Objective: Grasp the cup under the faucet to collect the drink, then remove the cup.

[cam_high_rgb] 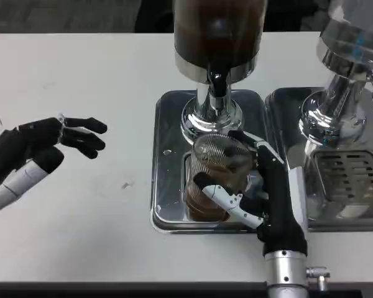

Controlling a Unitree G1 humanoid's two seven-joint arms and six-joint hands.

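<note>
Head view: the clear ribbed cup (214, 180) stands on the steel drip tray (168, 186) at the middle of the white desk (81, 211), directly below the black faucet (218, 84) of the dark drink dispenser (217, 31). Brown liquid fills the cup's lower part. The right hand (255, 186) reaches in from the near right and grips the cup, its fingers (221, 195) wrapped across the near side and others around the far right side. The left hand (46, 149) sits at the left, well apart from the tray, holding nothing, with fingers spread and pointing right. To the right stands a second dispenser (345, 68) on its own tray (348, 180).
</note>
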